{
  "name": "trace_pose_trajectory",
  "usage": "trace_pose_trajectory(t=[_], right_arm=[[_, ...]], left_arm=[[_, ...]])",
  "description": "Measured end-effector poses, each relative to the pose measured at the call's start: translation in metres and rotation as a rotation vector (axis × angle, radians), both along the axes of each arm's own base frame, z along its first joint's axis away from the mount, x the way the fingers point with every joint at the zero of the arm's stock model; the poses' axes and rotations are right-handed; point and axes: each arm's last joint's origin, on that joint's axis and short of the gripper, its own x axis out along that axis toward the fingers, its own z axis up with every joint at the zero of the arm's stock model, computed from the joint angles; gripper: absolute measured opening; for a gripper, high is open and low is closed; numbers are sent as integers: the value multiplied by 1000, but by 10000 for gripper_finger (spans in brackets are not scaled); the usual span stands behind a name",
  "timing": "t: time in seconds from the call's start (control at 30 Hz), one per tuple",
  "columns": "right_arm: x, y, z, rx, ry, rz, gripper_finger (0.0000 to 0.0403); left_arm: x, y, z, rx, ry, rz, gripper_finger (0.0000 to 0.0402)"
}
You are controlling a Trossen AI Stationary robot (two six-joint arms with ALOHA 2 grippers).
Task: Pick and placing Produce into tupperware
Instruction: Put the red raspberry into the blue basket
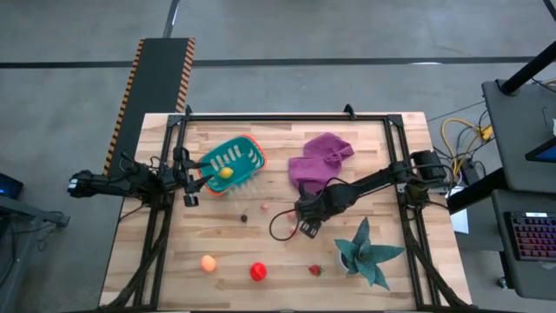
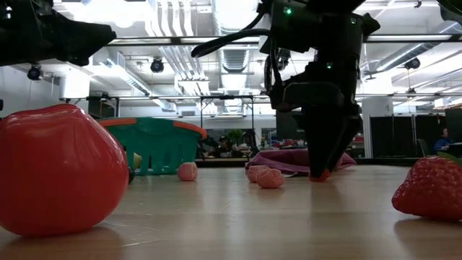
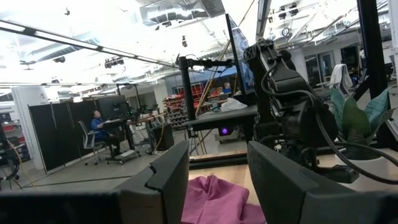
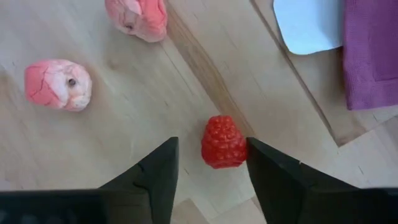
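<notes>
The right claw (image 4: 207, 163) stands low over the bench (image 4: 124, 124) with its fingers apart either side of a small red raspberry (image 4: 222, 142), not yet clamped, so it looks set for a pinch, with two pink bits (image 4: 59, 84) just beyond. The left claw (image 1: 198, 176), fingers apart and holding nothing, waits by the teal tupperware (image 1: 231, 163), where a yellow piece (image 1: 225, 172) already lies; the orange ball (image 1: 208, 262) and red ball (image 1: 258, 271) rest well apart near the bench's front edge
</notes>
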Motion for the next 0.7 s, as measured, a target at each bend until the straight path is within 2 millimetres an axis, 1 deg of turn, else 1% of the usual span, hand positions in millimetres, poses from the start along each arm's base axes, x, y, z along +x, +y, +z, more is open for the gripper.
trace_pose_trajectory(t=[0.2,0.43,0.57,0.7], right_arm=[[0,-1,0,-26,-5,10,132],[0,-1,0,-35,-7,43,97],[0,-1,1,-37,-7,55,87],[0,-1,1,-40,-7,69,87]], left_arm=[[0,0,0,0,0,0,151],[0,0,0,0,0,0,151],[0,0,0,0,0,0,151],[0,0,0,0,0,0,151]])
